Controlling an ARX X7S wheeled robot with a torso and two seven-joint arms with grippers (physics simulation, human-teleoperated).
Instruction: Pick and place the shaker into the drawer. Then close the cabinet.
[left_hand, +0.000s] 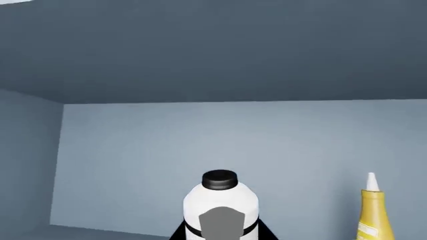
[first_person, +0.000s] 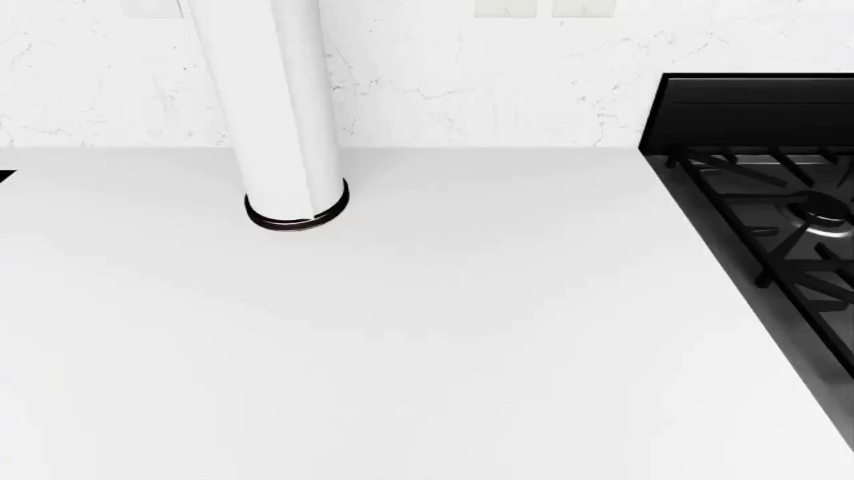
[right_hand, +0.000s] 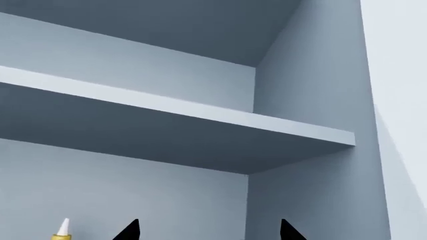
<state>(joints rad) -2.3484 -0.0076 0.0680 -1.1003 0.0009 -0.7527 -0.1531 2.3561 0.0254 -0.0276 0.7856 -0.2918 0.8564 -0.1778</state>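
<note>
Head view: a white paper towel roll standing on the counter (first_person: 427, 350) and reaching out past the top edge, black ring at its base. No gripper visible there.

Left wrist view: looking into the cabinet (left_hand: 200, 55), blue-grey back wall ahead, side wall and ceiling panel around it. Left gripper (left_hand: 220, 237) barely in frame, only two black slivers at the picture's lower edge, one on each side of the shaker (left_hand: 220, 202). Cannot tell whether they press on it or merely flank it; contact is cut off by the edge.

Right wrist view: right gripper (right_hand: 208, 233) raised and aimed into the cabinet under a shelf (right_hand: 200, 130), two black fingertips (right_hand: 129, 232) spread wide, nothing between them, plain wall behind the gap.

Around: a yellow bottle (left_hand: 372, 215) with a white nozzle, upright in the same compartment, off to one side of the shaker and clear of it; its tip also shows just beside the right gripper's finger. On the head view's right, a black stove (first_person: 774, 200) with grates, beside the counter; marbled wall (first_person: 467, 90) behind.

Shaker: white body, black cap, grey patch on its front, upright inside the cabinet, centred directly ahead of the left gripper, between its two black slivers. Base out of frame.
</note>
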